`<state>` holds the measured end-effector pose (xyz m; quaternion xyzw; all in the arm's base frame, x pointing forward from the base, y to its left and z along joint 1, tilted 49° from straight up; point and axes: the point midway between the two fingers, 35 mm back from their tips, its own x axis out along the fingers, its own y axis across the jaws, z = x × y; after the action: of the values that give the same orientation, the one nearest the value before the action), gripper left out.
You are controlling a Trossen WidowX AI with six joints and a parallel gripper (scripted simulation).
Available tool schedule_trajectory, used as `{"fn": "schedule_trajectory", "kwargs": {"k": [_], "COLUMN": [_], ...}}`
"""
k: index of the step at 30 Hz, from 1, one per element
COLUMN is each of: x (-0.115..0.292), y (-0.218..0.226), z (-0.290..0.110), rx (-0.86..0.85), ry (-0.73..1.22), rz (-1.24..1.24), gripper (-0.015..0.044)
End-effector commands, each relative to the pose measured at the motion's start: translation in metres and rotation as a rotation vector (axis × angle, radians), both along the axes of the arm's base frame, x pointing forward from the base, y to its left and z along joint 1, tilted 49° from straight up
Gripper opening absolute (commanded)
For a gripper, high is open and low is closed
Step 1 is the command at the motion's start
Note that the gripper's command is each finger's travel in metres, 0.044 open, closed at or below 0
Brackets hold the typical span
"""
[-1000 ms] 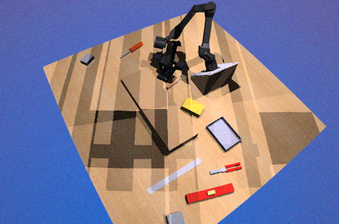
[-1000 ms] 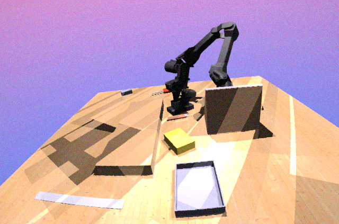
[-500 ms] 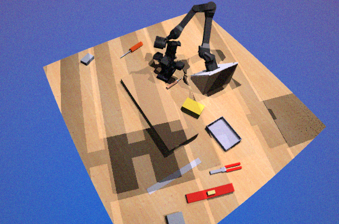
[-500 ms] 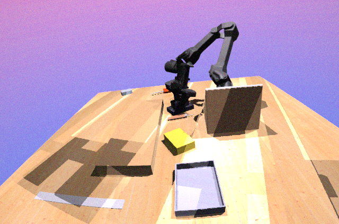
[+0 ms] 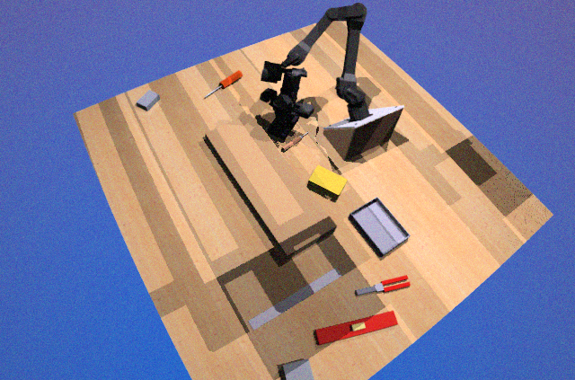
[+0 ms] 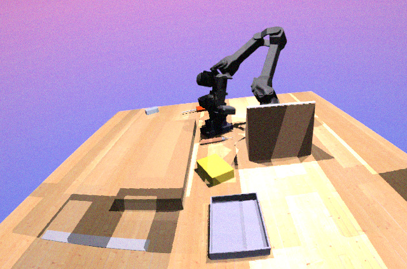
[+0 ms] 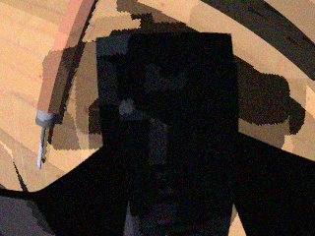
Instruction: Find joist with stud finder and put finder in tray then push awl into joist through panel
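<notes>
My gripper (image 5: 286, 117) (image 6: 217, 123) (image 7: 171, 136) points down and is shut on the dark stud finder (image 5: 279, 130) (image 6: 210, 131) (image 7: 167, 93), with a finger on each long side. The stud finder is at the table's surface or just above it; I cannot tell which. The awl (image 5: 293, 141) (image 6: 212, 141) (image 7: 61, 74), with a wooden handle and thin metal tip, lies close beside it. The raised wooden floor panel (image 5: 260, 172) (image 6: 154, 157) lies beside them. The grey tray (image 5: 375, 231) (image 6: 226, 226) is empty. The joist is hidden.
A yellow block (image 5: 327, 181) (image 6: 215, 166) lies between awl and tray. An upright board (image 5: 371, 134) (image 6: 279, 131) stands by the arm's base. An orange screwdriver (image 5: 231, 79), a grey block (image 5: 147, 100), a metal strip (image 5: 296, 297), red pliers (image 5: 394, 284) and a red level (image 5: 339, 330) lie around.
</notes>
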<state>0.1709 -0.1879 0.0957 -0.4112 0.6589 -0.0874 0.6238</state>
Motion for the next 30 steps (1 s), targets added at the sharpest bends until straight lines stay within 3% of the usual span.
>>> {"fn": "schedule_trajectory", "kwargs": {"k": [1,21,30], "x": [0.007,0.013,0.031], "y": [0.009,0.067,0.065], "z": [0.011,0.063,0.073], "rx": [0.0,-0.007,-0.018], "ry": [-0.014,-0.012,-0.055], "rz": [0.001,0.004,-0.037], "gripper": [0.0,0.0,0.0]}}
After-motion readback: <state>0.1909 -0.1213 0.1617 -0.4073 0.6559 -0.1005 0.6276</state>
